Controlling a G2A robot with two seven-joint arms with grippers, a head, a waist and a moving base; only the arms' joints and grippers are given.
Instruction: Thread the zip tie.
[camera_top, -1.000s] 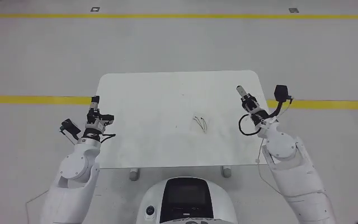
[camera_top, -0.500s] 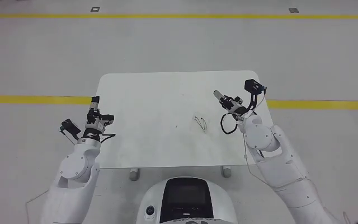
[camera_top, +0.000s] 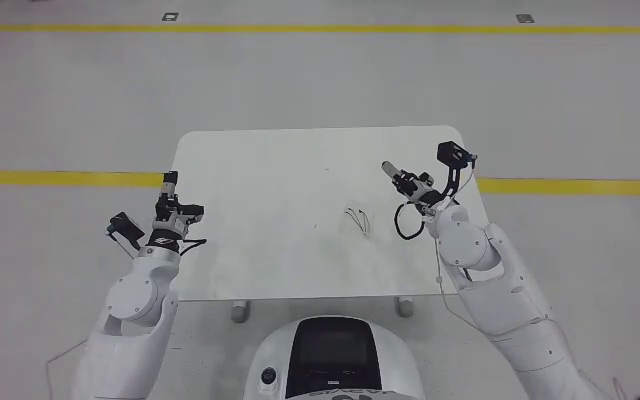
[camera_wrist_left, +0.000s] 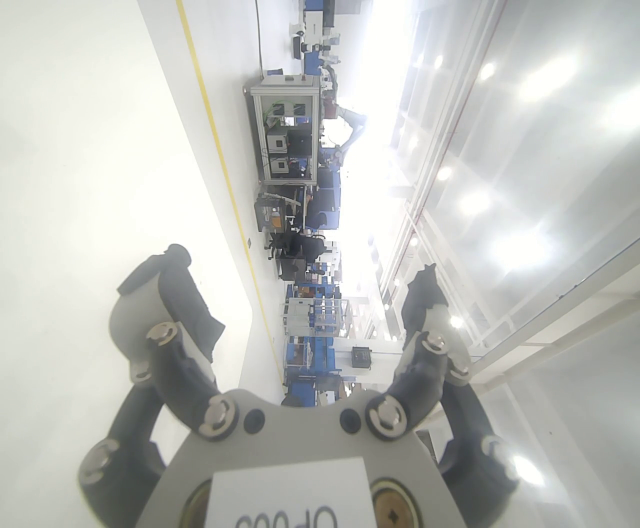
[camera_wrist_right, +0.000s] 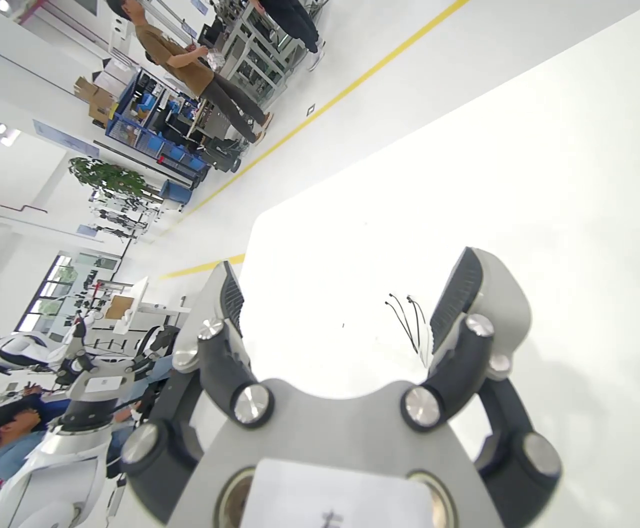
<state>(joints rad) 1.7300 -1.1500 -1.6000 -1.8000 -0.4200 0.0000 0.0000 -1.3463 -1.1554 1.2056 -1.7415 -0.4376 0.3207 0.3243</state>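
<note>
The zip ties (camera_top: 358, 218) lie loose on the white counter (camera_top: 280, 200), a little right of the middle of the top view and slightly below the counter's centre. They are thin dark strands bunched together and touching or crossing one another. There seem to be two or three, though they are too fine to count with certainty. Nothing grips them. The right tool (camera_top: 388, 168) hangs above the right part of the counter, up and to the right of the zip ties and near them without touching, with its arm coming in from the lower right of the frame. In the right wrist view the right tool (camera_wrist_right: 345, 262) has its fingers (camera_wrist_right: 457, 290) spread wide with nothing between them. The zip ties (camera_wrist_right: 407, 320) show past it on the bright counter (camera_wrist_right: 350, 210), their small heads at one end, just beside one ribbed pad as seen from there. The left tool (camera_top: 170, 180) sits at the counter's left edge, in the left middle of the top view and well apart from the zip ties. Its own wrist view shows the left tool (camera_wrist_left: 300, 262) spread open and holding nothing. A yellow line (camera_top: 80, 178) crosses the floor behind the counter.
</note>
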